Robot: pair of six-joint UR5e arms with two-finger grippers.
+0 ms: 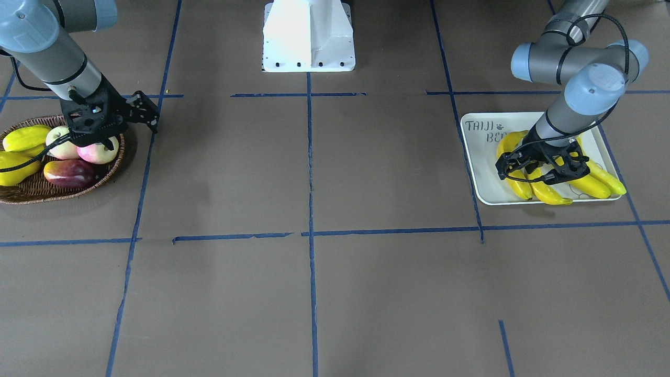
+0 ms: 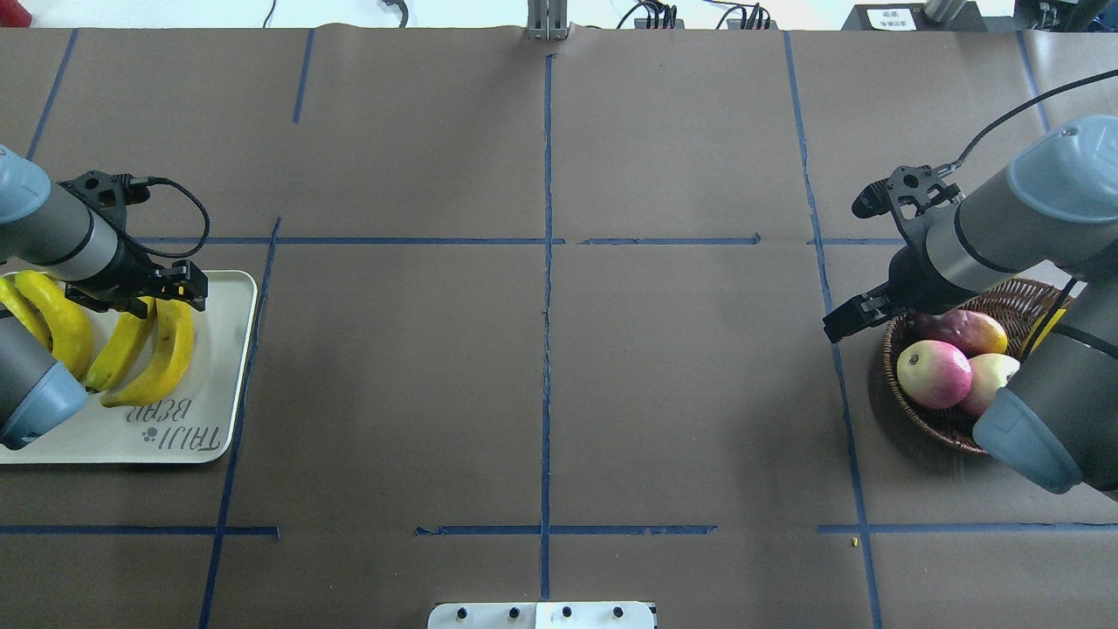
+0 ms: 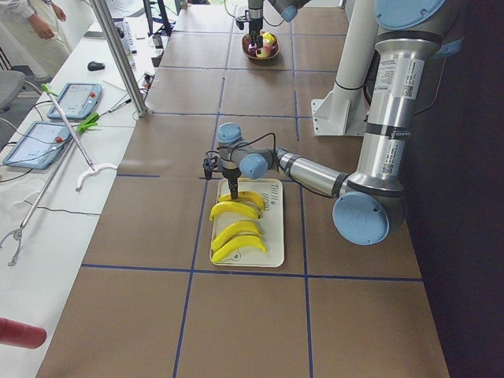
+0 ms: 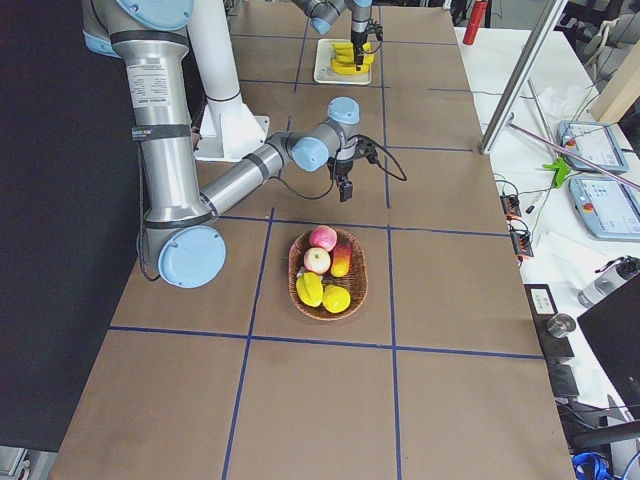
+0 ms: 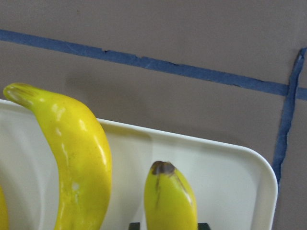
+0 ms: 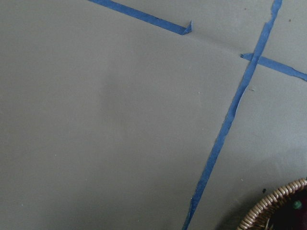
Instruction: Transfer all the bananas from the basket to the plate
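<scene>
Yellow bananas (image 2: 166, 349), four of them, lie side by side on the plate (image 2: 229, 367), directly under the left gripper (image 2: 166, 293), whose jaws straddle one banana's end; clamped or loose, I cannot tell. Right gripper (image 2: 852, 319), held apart, hangs just beside the basket (image 2: 917, 419), which shows no banana.

A robotics lab. Blue tape lines (image 2: 546, 262) grid the brown-covered table (image 2: 559, 393). Teach pendants (image 3: 76, 100), cables and a person (image 3: 31, 27) flank it.

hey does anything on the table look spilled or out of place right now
Nothing stands out. The four bananas lie side by side on the plate, and the basket sits upright with its other fruit inside. Nothing has spilled onto the table.
</scene>
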